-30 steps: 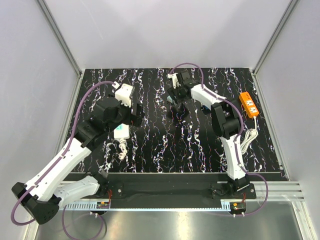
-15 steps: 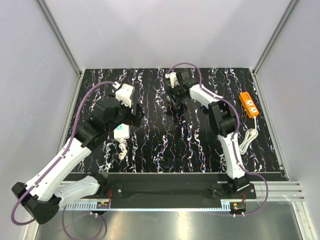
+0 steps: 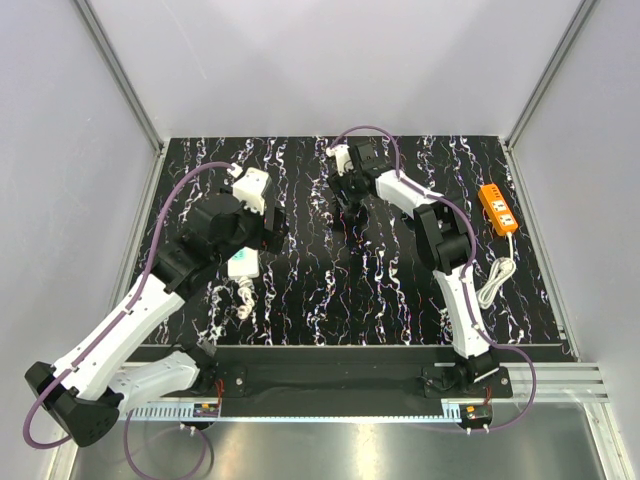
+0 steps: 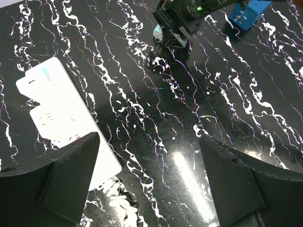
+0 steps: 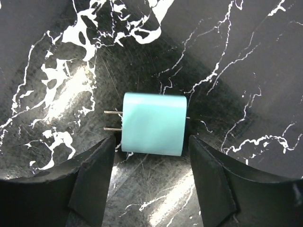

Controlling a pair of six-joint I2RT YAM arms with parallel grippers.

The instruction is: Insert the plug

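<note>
A teal cube plug (image 5: 153,124) lies flat on the black marbled table, its two prongs (image 5: 112,120) pointing left in the right wrist view. My right gripper (image 5: 151,142) is open just above it, one finger at each end, not touching. The top view shows this gripper (image 3: 346,196) at the far middle of the table. The left wrist view shows the plug (image 4: 156,33) small, beneath that gripper. A white power strip (image 4: 61,118) lies next to my open, empty left gripper (image 4: 149,137), left of centre in the top view (image 3: 243,263).
An orange power strip (image 3: 498,208) with a white cable (image 3: 495,280) lies at the right edge. A blue plug (image 4: 246,14) lies near the right arm. A coiled white cord (image 3: 240,300) trails from the white strip. Grey walls enclose the table.
My right gripper has shifted slightly left over the teal plug. The left arm has barely moved.
</note>
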